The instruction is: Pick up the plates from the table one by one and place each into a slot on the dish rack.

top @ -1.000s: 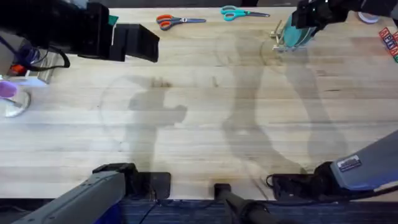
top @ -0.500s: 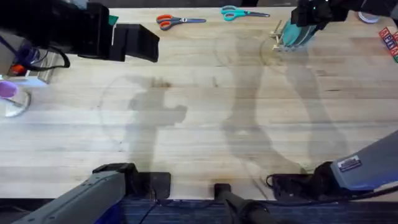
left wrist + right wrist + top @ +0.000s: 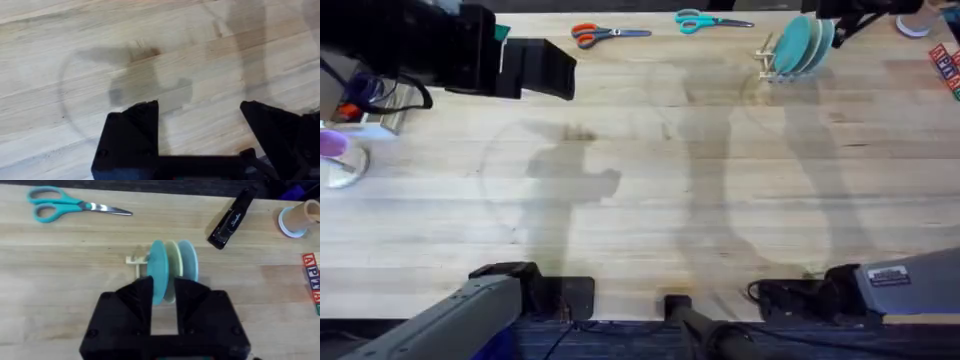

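The dish rack [image 3: 768,62] stands at the table's [image 3: 640,190] far right, with its light-wood pegs [image 3: 134,260] showing in the right wrist view. Three plates stand upright in its slots: a turquoise plate [image 3: 157,272] [image 3: 796,46], a pale yellow plate [image 3: 172,262] and a pale grey-blue plate [image 3: 188,264]. My right gripper [image 3: 164,300] [image 3: 845,12] is open, raised above and just behind the rack, holding nothing. My left gripper [image 3: 200,130] [image 3: 555,72] hangs open over bare wood at the far left.
Orange scissors [image 3: 610,34] and teal scissors [image 3: 710,20] [image 3: 70,207] lie along the far edge. A black stapler [image 3: 231,219], a tape roll [image 3: 295,219] and letter blocks [image 3: 948,65] sit right of the rack. A purple cup [image 3: 335,150] stands at the left edge.
My right gripper has drawn back from the rack toward the far edge, leaving the turquoise plate standing in its slot. The left arm has not moved.
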Action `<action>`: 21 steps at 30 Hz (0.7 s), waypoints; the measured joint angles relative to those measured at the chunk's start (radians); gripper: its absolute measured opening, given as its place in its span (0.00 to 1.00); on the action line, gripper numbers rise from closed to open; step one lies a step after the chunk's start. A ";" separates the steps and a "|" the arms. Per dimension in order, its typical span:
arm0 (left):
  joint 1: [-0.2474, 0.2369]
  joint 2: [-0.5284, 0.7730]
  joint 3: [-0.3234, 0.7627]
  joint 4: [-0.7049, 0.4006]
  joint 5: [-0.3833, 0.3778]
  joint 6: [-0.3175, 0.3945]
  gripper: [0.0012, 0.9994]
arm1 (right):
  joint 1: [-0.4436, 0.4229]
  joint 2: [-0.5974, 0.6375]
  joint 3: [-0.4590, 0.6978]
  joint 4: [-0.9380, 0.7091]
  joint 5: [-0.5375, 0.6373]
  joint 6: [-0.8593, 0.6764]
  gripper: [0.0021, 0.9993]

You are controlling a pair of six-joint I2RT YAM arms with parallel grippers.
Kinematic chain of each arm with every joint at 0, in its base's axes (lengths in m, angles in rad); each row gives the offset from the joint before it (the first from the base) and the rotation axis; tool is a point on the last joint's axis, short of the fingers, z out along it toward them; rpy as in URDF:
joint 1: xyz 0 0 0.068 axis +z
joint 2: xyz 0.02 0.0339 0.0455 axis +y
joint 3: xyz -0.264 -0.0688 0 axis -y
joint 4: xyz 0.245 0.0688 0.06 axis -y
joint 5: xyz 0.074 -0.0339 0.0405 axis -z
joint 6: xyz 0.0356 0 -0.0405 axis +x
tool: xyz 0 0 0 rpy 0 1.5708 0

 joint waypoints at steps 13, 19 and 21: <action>0.000 0.000 0.000 0.000 0.000 0.000 0.99 | 0.102 -0.257 0.000 -0.306 0.000 0.000 0.71; 0.000 0.000 0.000 0.000 0.000 0.000 1.00 | 0.135 -0.374 0.000 -0.452 -0.001 -0.007 0.95; 0.000 0.000 0.000 0.000 0.000 0.000 1.00 | 0.141 -0.410 0.000 -0.478 -0.001 -0.007 0.99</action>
